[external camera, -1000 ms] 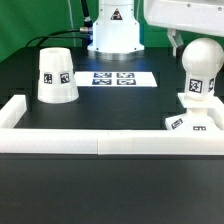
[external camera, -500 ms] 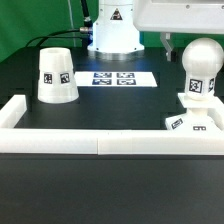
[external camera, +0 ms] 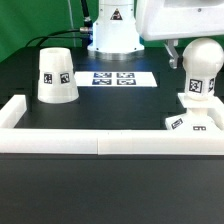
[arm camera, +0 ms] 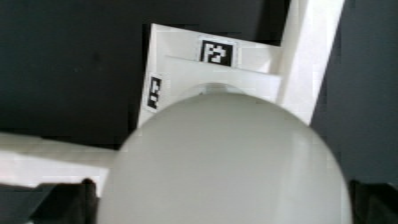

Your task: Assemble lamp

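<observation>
white rounded plastic bulb (arm camera: 222, 160) is seen close beneath two-finger gripper (external camera: 176, 50) | axis upright on flat square white base (external camera: 190, 125) | fingers spread open

no legible text, only marker tags (external camera: 55, 76)

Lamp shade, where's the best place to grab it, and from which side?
Probably near its narrow top, coming straight down from above: the shade stands upright, wide end on the table, and tapers upward, so the top is its slimmest part.
</observation>
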{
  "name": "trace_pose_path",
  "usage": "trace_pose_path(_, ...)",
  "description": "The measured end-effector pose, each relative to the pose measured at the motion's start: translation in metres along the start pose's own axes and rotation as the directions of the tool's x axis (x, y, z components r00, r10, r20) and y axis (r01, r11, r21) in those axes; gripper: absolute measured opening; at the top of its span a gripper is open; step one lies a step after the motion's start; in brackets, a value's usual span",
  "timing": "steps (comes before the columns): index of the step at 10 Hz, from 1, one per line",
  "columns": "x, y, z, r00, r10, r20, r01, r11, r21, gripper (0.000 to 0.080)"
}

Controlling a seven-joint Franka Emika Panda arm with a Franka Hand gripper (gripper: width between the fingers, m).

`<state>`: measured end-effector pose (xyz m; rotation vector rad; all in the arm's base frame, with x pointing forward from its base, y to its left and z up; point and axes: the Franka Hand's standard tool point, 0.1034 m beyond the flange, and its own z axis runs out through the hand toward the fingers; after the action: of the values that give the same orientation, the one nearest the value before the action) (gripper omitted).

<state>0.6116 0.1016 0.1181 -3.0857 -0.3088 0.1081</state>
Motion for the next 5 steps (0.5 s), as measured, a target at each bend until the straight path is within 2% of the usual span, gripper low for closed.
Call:
trace_pose_path(2, 0.0018, -0.0017, -0.0008, 0.975, -0.221, -0.008, 0.221, 0.975, -0.001, 0.0699)
trace_pose_path(5, 0.0044, -0.0041, -0.0025, 0.875, -0.484, -0.016, 0.484, 0.875, -0.011, 0.0699)
